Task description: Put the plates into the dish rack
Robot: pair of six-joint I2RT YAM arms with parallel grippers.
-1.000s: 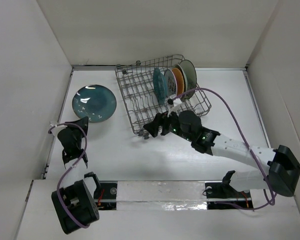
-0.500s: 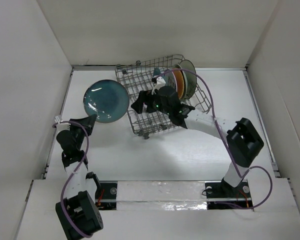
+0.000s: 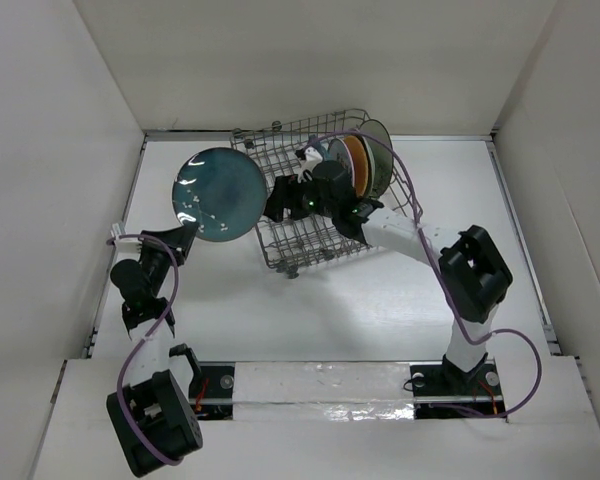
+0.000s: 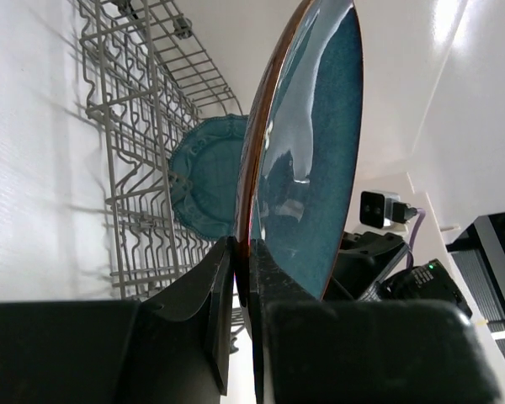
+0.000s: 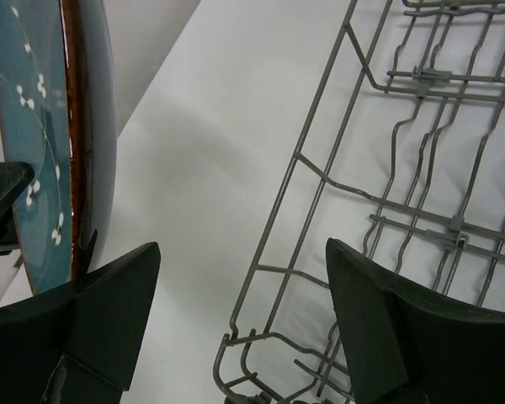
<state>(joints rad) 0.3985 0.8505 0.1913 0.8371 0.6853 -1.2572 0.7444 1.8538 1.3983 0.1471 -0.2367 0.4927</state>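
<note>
My left gripper is shut on the lower rim of the dark teal plate and holds it nearly flat above the table, just left of the dish rack. In the left wrist view the fingers pinch the plate's edge, with the rack and a teal scalloped plate behind. My right gripper is open over the rack's left part, facing the plate. The right wrist view shows its spread gripper, the plate at the left and the rack wires. An orange plate and a pale green plate stand in the rack.
White walls enclose the table on the left, back and right. The rack sits tilted at the back centre. The right arm's purple cable loops over the rack's right side. The arm bases stand at the near edge.
My left gripper has lifted the dark teal plate off the table and swung it up and right towards the rack. My right arm has moved from in front of the rack to over it.
</note>
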